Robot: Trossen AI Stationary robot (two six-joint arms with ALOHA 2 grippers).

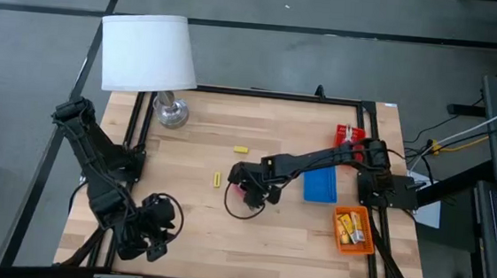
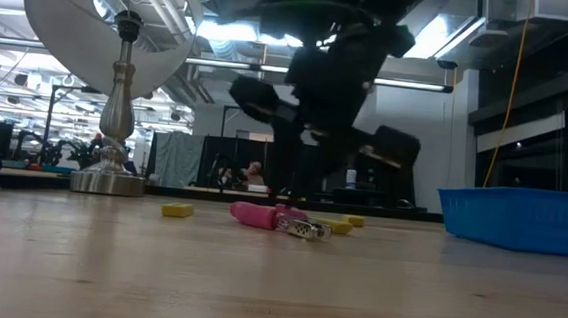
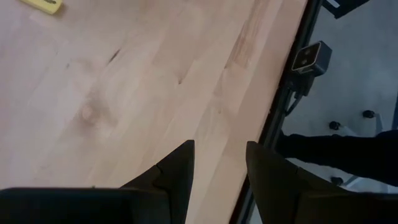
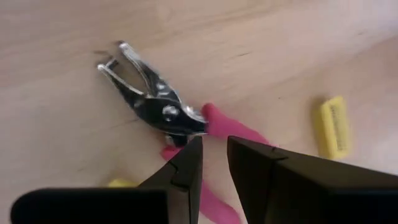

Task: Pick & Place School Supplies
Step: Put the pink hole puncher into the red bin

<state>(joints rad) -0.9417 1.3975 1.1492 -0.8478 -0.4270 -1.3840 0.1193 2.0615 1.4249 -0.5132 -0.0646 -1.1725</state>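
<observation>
A small tool with pink-red handles and a silver tip (image 4: pixel 155 102) lies flat on the wooden table near its middle (image 1: pixel 242 192), also seen in the low view (image 2: pixel 278 218). My right gripper (image 4: pixel 214 152) reaches in from the right edge and stands right over the tool's handles (image 1: pixel 250 189), its fingers nearly together. Three tiny yellow oblong pieces lie loose nearby (image 1: pixel 241 148) (image 1: pixel 218 179). Yellow printed packs lie in the orange tray (image 1: pixel 353 229). My left gripper (image 3: pixel 219 165) waits open over the table's near left corner (image 1: pixel 154 231), touching nothing. My right gripper comes down from above on the tool's pink-red handles (image 4: pixel 214 124), just behind the silver pivot. One handle runs through the narrow gap between the fingers, the other passes under one finger (image 4: pixel 255 165). The fingers hide the exact contact. The tool lies flat on the table.
A lamp with a white shade (image 1: pixel 146 51) and a silver base (image 1: pixel 171 111) stands at the far left. A blue tray (image 1: pixel 320 185), a red tray (image 1: pixel 348 134) and the orange tray line the right side. A black frame (image 1: pixel 234 92) edges the table.
</observation>
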